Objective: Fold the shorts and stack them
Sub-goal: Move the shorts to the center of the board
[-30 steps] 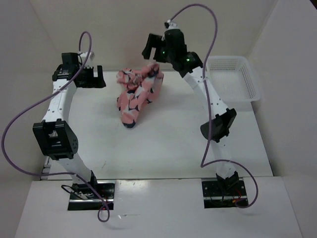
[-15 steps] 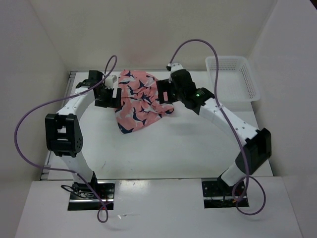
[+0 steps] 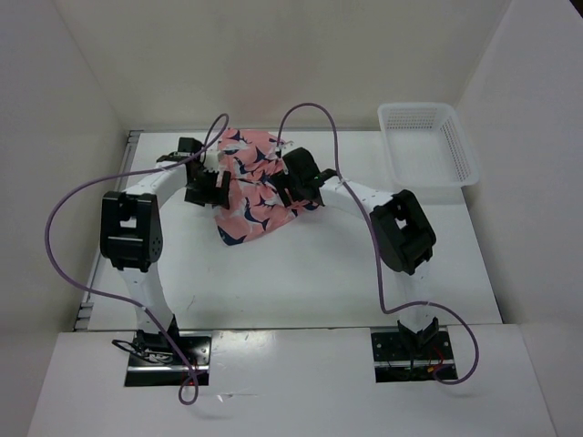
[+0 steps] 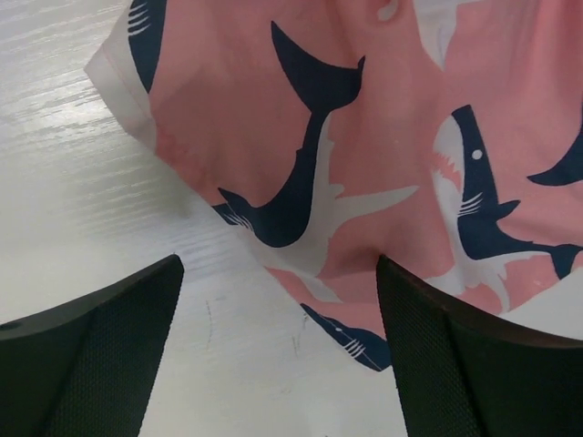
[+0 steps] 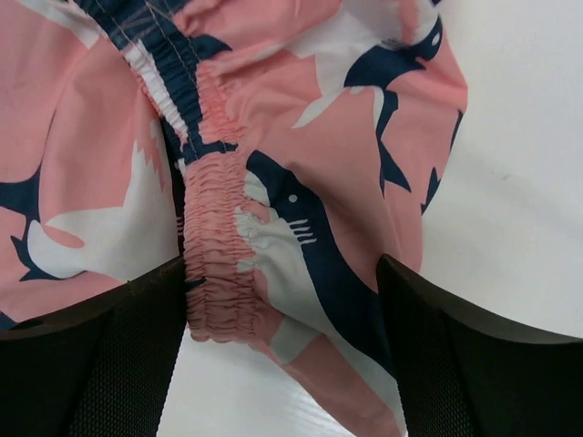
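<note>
Top external view: a second ago my right gripper (image 3: pixel 291 185) dangled the shark-print shorts (image 3: pixel 253 196); now they lie crumpled at the table's (image 3: pixel 319 264) back centre. Both tools sit low, jaws wide, holding nothing, with my left gripper (image 3: pixel 205 185) over a hem and the right over the elastic waistband (image 5: pixel 214 264). I judge fresh flattening grips come next.

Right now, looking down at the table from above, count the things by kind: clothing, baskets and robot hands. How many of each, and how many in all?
Shorts: 1
Basket: 1
Hands: 2 (left hand, right hand)
Total: 4
</note>
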